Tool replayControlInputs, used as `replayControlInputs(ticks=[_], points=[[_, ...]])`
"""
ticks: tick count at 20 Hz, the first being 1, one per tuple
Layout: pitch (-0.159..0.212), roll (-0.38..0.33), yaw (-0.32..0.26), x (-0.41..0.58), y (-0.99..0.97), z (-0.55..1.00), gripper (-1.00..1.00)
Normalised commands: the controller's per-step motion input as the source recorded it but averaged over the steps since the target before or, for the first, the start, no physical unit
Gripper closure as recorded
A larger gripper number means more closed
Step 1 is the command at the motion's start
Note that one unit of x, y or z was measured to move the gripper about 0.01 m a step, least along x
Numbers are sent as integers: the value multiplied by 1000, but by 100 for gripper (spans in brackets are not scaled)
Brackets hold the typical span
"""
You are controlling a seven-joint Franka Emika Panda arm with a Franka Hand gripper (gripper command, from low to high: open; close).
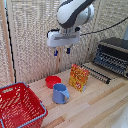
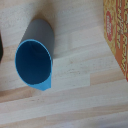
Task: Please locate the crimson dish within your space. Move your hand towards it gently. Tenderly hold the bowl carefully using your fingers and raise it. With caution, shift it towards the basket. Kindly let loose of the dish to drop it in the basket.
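Observation:
The crimson dish is a small shallow red bowl on the wooden table, just behind the blue mug. The basket is a large red mesh shopping basket with a bluish-grey rim at the exterior view's lower left. My gripper hangs high above the table, above and slightly right of the bowl, with its two blue-tipped fingers apart and nothing between them. The wrist view shows the blue mug from above; the bowl, basket and fingers are out of that view.
A red and yellow box stands upright right of the mug and shows in the wrist view. A black toaster oven with a rack in front sits at the exterior view's right. A woven screen backs the table.

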Motion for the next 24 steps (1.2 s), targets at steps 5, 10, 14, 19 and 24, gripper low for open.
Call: replayControlInputs(ticks=[5,10,14,19,24], points=[[58,11,61,717,-315,-232,-100],[147,42,103,497,-445,-285,-100],[193,32,113,349,-343,-360,-100],[118,-27,70,237,21,-403,-100],[4,-51,0,214,177,-354,-100]])
